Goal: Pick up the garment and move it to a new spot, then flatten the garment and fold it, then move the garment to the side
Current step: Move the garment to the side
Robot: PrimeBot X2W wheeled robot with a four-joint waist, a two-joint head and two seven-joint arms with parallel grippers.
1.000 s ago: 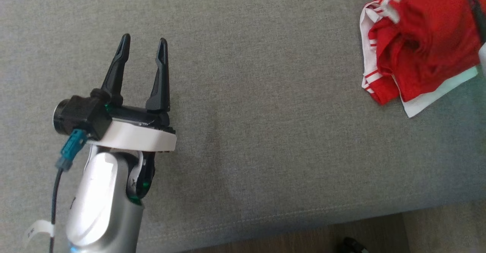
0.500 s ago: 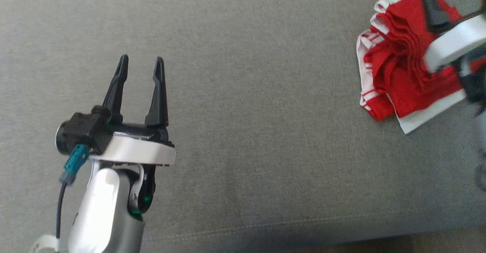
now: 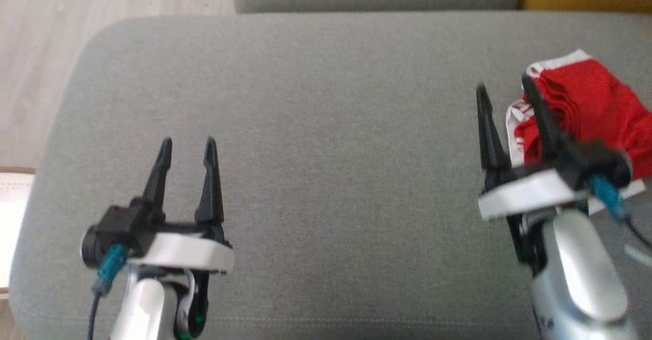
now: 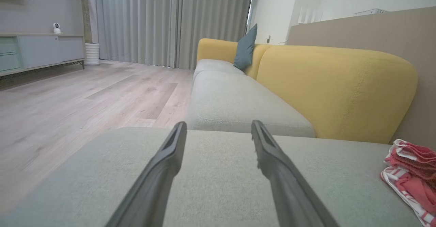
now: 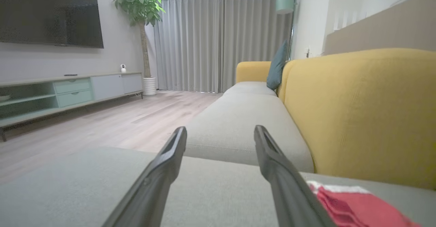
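right wrist view takes in television [image 5: 51, 16], plant [image 5: 141, 2] and red garment [image 5: 354, 208].

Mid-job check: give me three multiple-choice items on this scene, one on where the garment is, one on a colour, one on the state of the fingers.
1. Where does the crumpled red-and-white garment lie on the grey fabric seat cushion?
A. at its middle
B. at its left end
C. at its right end, by the right gripper

2. What colour is the sofa's padded backrest?
A. yellow
B. blue
C. brown

3. How do the left gripper and the right gripper stand?
A. both shut
B. both open, fingers empty
C. right shut on cloth

Answers:
1 C: the head view shows it far right, beside that gripper.
2 A: both wrist views show yellow padding.
3 B: in each wrist view the fingers stand apart with nothing between.
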